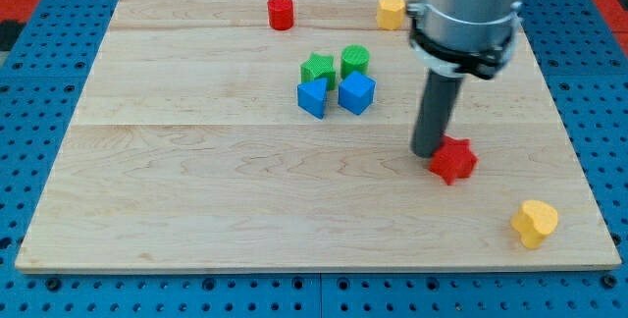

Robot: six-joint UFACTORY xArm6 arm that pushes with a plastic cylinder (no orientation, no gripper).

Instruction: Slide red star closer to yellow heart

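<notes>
The red star (453, 160) lies on the wooden board at the view's right, a little below the middle. The yellow heart (535, 223) lies near the board's bottom right corner, down and to the right of the star, well apart from it. My tip (427, 151) rests on the board right against the star's upper left side. The wide grey body of the arm hangs above it at the view's top right.
A green star (317, 68), a green cylinder (355, 61), a blue block (312, 97) and a blue cube (357, 93) cluster near the board's middle top. A red cylinder (281, 12) and a yellow block (391, 11) stand by the top edge.
</notes>
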